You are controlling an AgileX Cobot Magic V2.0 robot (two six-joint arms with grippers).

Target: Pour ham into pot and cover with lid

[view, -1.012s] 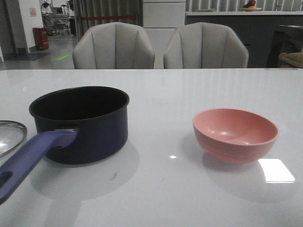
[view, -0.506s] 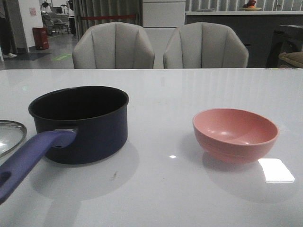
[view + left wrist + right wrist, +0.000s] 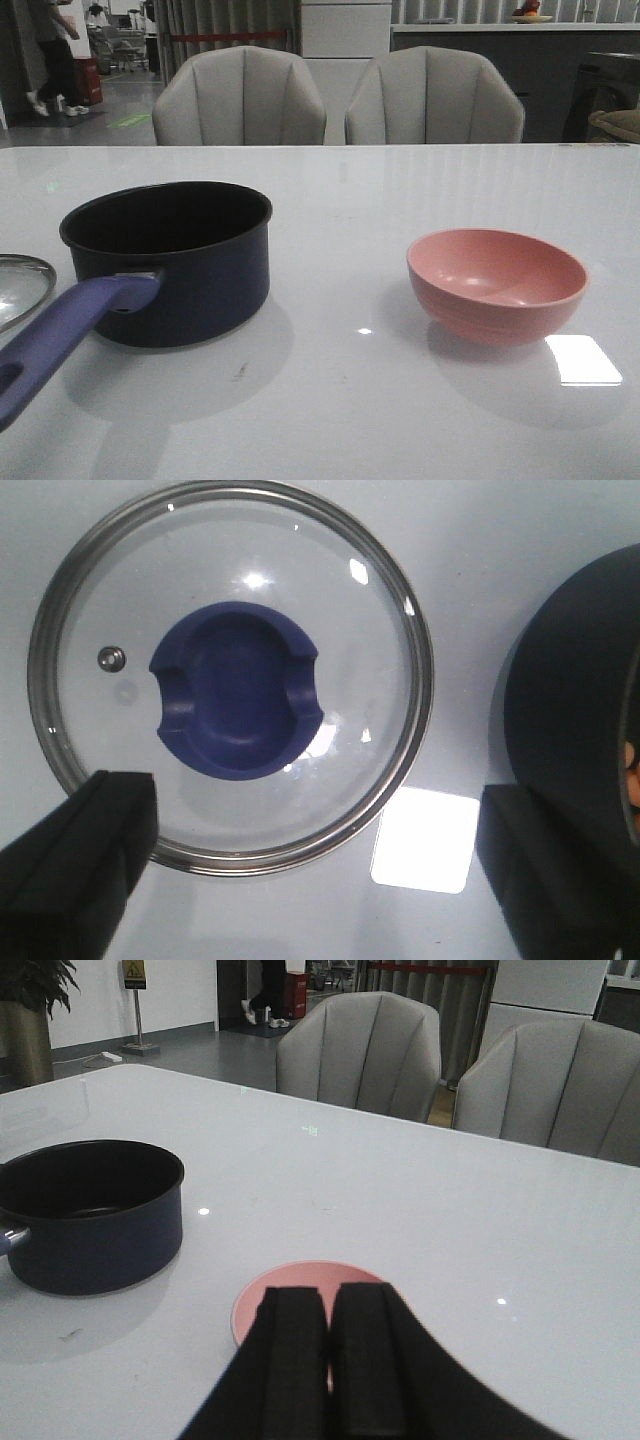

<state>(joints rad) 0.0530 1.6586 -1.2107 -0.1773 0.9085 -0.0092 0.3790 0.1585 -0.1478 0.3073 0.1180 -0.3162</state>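
The navy pot stands on the left of the white table, its purple-blue handle pointing toward the front left. The glass lid lies flat beside it at the left edge. My left gripper hovers open over the lid, its blue knob ahead of the wide-spread fingers. A few orange bits of ham show inside the pot. The pink bowl sits empty on the right. My right gripper is shut on nothing in front of the bowl. Neither gripper shows in the front view.
Two grey chairs stand behind the table's far edge. A bright light reflection lies on the table by the bowl. A person walks in the far left background.
Pot, lid and bowl have stayed where they were. A person has walked into the far background at the left.
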